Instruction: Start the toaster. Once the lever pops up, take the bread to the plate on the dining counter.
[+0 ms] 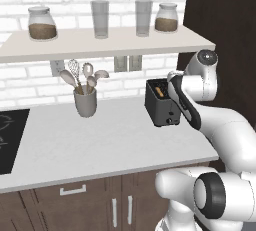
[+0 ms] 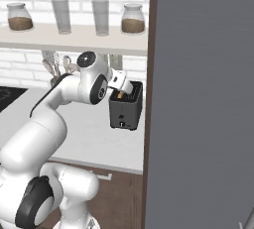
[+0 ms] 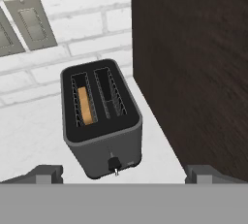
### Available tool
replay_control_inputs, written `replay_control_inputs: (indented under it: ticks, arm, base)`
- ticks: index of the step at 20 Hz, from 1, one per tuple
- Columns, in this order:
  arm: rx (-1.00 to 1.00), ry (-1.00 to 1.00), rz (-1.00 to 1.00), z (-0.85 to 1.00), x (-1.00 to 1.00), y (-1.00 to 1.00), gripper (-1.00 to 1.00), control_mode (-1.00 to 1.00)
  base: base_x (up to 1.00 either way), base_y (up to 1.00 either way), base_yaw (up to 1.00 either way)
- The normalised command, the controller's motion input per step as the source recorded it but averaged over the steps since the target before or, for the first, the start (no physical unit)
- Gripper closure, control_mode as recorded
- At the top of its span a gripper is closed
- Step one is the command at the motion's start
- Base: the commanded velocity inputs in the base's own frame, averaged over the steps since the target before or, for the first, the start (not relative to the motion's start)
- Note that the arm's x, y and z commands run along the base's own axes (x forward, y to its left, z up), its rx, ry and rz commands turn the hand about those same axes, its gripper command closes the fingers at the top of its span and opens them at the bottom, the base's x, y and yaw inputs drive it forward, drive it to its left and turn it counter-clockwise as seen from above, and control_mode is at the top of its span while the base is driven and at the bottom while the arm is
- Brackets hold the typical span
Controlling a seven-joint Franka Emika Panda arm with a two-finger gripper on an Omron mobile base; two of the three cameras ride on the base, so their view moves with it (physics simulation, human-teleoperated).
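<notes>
The dark toaster (image 1: 161, 106) (image 2: 126, 108) stands on the grey worktop against the brick wall, beside a tall dark cabinet. In the hand view the toaster (image 3: 101, 121) lies just below and ahead of me, with the bread (image 3: 86, 105) sunk in its left slot; the right slot is empty. A small lever knob (image 3: 114, 162) sits low on its front face. My gripper (image 3: 125, 173) hovers above the toaster's front end, open, with nothing between the fingertips (image 3: 48, 173). The plate and the dining counter are out of view.
A grey utensil cup (image 1: 85, 102) stands left of the toaster and a black hob (image 1: 10, 140) lies at the far left. A shelf (image 1: 100, 42) with jars and glasses hangs above. The dark cabinet side (image 3: 193, 72) closes in the toaster's right.
</notes>
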Motion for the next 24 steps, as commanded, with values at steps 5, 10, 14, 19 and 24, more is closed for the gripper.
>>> replay_control_inputs:
  ticks: [5,10,14,19,24]
  arm:
    - [0.0,0.0,0.0,0.0,0.0,0.0,-1.0,-1.0]
    - [0.0,0.0,0.0,0.0,0.0,0.0,-1.0,-1.0]
    - [0.0,0.0,0.0,0.0,0.0,0.0,-1.0,-1.0]
    - [0.0,0.0,0.0,0.0,0.0,0.0,-1.0,-1.0]
    - [0.0,0.0,0.0,0.0,0.0,0.0,-1.0,-1.0]
  base:
    - [0.0,0.0,0.0]
    - [0.0,0.0,0.0]
    - [0.0,0.0,0.0]
    - [0.0,0.0,0.0]
    - [0.0,0.0,0.0]
